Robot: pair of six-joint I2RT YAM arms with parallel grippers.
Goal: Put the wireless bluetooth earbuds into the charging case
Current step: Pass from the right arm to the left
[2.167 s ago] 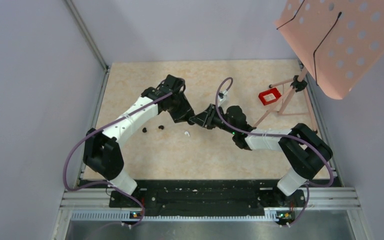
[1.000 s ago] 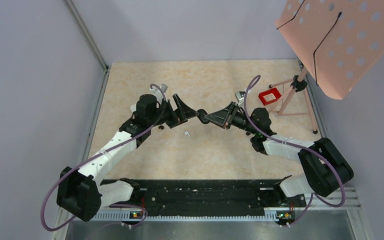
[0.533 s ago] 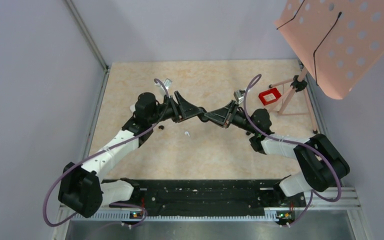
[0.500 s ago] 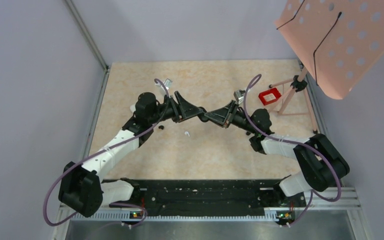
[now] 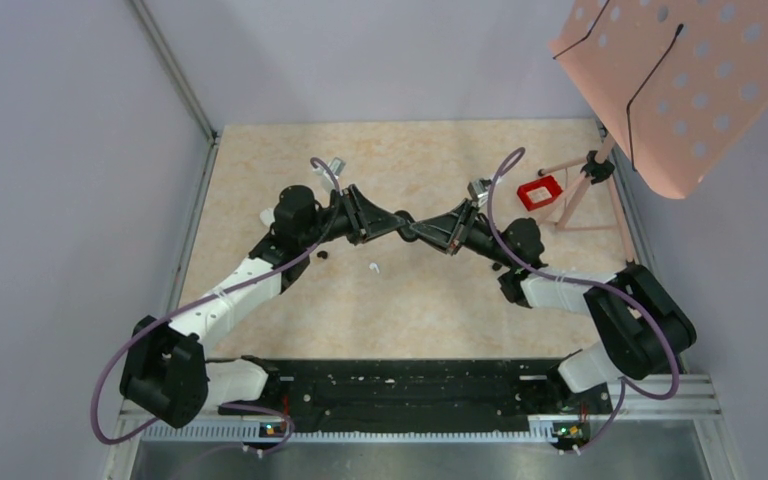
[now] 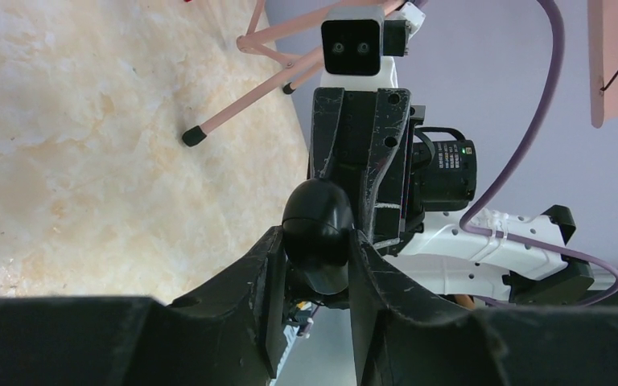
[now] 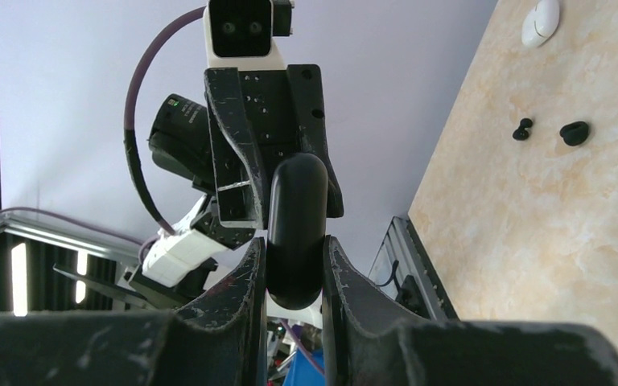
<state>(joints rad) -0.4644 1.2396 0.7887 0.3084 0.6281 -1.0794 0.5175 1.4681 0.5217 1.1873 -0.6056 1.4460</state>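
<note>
Black case (image 6: 317, 233): in the air above the middle of the tabletop (image 5: 440, 320), looks shut, inside not visible.
White case (image 7: 541, 20): lying toward the left edge; contents cannot be told.
Red box (image 5: 540, 192): near the right edge, toward the far right corner; contents unreadable.
Buds: black buds (image 7: 574, 133) on the tabletop left of the middle; white bud (image 5: 372, 267) near the middle, none in a case.
Change: since half a second ago both arms have barely shifted; the buds lie where they were.
Left fingers (image 6: 261, 289): clamped on one end of the black case.
Right fingers (image 7: 251, 281): clamped on its other end.
</note>
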